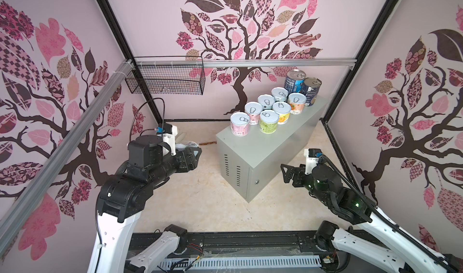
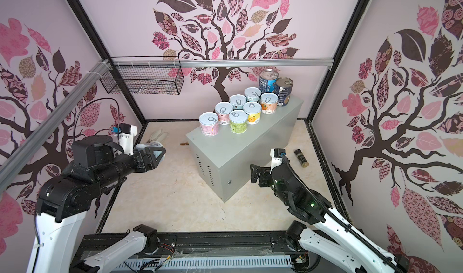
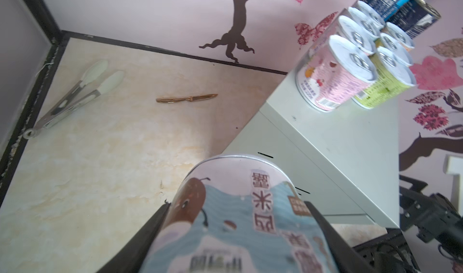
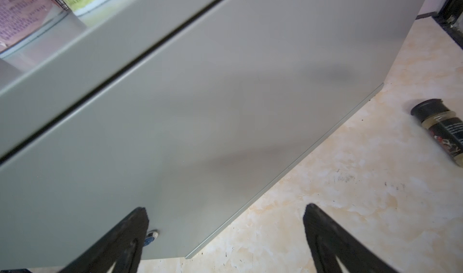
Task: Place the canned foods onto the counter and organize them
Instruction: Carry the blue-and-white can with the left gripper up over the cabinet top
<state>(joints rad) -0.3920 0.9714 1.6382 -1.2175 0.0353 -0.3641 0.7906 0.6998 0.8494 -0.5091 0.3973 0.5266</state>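
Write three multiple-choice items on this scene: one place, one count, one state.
1. The spice jar lies: A) on the grey cabinet; B) on the tabletop beside it; C) in the wire basket.
2. Cans standing on the cabinet: A) six; B) nine; C) twelve.
3. The left end effector is: A) open, empty; B) shut on a blue-label can; C) shut on the knife.

Answers: 1 B, it lies on its side, off the cabinet. 2 B, seven short plus two tall. 3 B, both fingers press the can's sides.
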